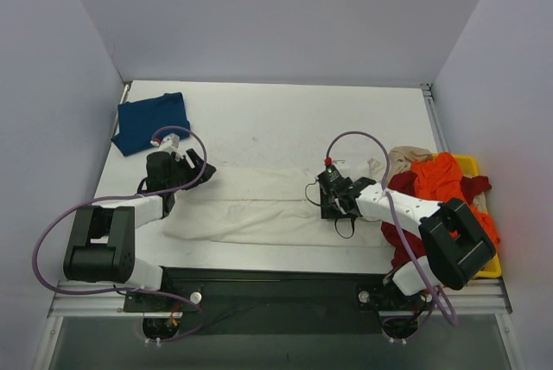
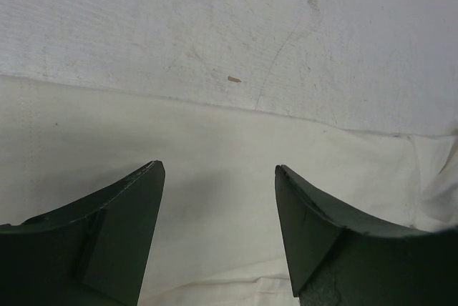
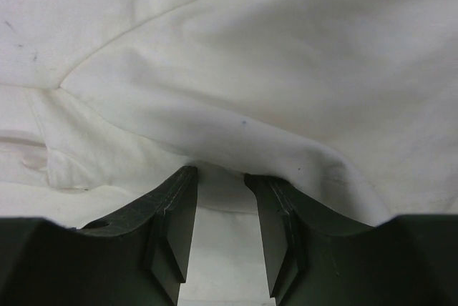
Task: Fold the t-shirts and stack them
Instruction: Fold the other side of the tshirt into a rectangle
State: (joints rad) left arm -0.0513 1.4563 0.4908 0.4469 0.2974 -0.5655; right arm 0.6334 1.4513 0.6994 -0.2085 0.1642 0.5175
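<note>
Over the cream t-shirt (image 1: 259,210), left fingers (image 2: 107,234) wide apart, right fingers (image 3: 172,234) only narrowly apart

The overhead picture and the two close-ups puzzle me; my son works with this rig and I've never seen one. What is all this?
The overhead picture looks down on a table with two robot arms bolted at its near edge: the left arm and the right arm. A cream shirt lies spread across the middle, a blue shirt sits at the far left, and orange, red and beige shirts are heaped at a yellow bin on the right. Each close-up comes from a camera on a wrist; the dark wedges are that arm's claw. The left claw is open over the cream shirt, holding nothing. The right claw is narrowed at a fold of it; whether it grips is unclear.
</note>
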